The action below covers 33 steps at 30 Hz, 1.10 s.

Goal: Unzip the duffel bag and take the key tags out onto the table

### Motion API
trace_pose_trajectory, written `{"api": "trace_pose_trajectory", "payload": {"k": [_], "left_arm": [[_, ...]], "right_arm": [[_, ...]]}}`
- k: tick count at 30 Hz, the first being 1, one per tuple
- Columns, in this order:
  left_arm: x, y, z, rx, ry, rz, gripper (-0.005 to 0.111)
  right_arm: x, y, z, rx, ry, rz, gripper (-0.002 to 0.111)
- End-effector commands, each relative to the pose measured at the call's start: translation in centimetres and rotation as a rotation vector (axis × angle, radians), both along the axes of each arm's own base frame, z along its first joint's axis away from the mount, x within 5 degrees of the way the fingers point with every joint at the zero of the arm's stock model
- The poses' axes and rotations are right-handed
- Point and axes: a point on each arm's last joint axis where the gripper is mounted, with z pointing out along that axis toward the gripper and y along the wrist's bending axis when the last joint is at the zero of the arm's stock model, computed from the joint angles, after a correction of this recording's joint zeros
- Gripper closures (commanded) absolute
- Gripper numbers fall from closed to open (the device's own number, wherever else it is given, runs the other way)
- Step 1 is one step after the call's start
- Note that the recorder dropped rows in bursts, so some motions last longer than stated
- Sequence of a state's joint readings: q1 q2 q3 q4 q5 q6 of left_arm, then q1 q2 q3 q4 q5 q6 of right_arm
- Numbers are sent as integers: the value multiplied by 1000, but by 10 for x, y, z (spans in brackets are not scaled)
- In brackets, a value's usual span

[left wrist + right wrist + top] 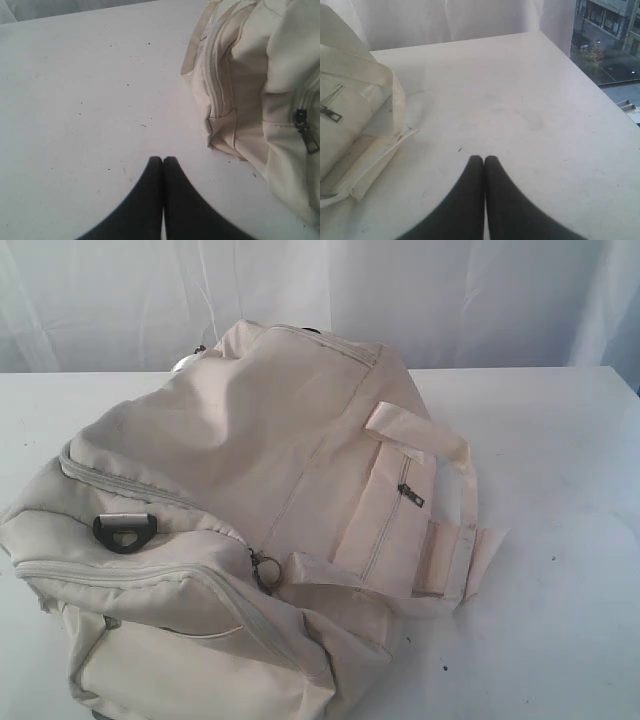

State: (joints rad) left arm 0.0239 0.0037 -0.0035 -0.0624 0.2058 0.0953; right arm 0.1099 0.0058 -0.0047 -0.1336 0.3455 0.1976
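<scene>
The cream duffel bag (250, 520) lies zipped on the white table (560, 540), filling the middle and left of the exterior view. Metal zipper pulls show at its near end (264, 568) and on a side pocket (410, 494). A black D-ring (124, 531) sits on the left. Neither arm appears in the exterior view. My left gripper (163, 159) is shut and empty over bare table, with the bag (255, 85) off to its side. My right gripper (484, 158) is also shut and empty. The key tags are hidden.
White curtains (450, 290) hang behind the table. The table's far edge and corner (540, 34) show in the right wrist view, with a window onto buildings (605, 40) beyond it. Bare tabletop lies right of the bag.
</scene>
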Motion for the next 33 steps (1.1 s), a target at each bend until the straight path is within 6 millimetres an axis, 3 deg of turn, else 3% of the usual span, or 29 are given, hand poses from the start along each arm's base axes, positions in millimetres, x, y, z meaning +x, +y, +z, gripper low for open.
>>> {"api": "trace_pose_trajectory", "payload": {"k": [1, 13, 18, 21, 25, 33], "left_arm": [[0, 0, -1, -13, -5, 3, 107], [0, 0, -1, -13, -5, 3, 107], [0, 2, 0, 106, -13, -11, 107], [1, -1, 3, -4, -45, -9, 107], [3, -5, 13, -323, -134, 31, 107], [5, 3, 30, -352, -335, 88, 107]], "right_arm": [[0, -1, -1, 2, -4, -11, 108], [0, -1, -1, 2, -4, -11, 108], [0, -1, -1, 2, -4, -11, 108], [0, -1, -1, 2, -4, -11, 108], [0, -1, -1, 2, -4, -11, 108], [0, -1, -1, 2, -4, -11, 108]]}}
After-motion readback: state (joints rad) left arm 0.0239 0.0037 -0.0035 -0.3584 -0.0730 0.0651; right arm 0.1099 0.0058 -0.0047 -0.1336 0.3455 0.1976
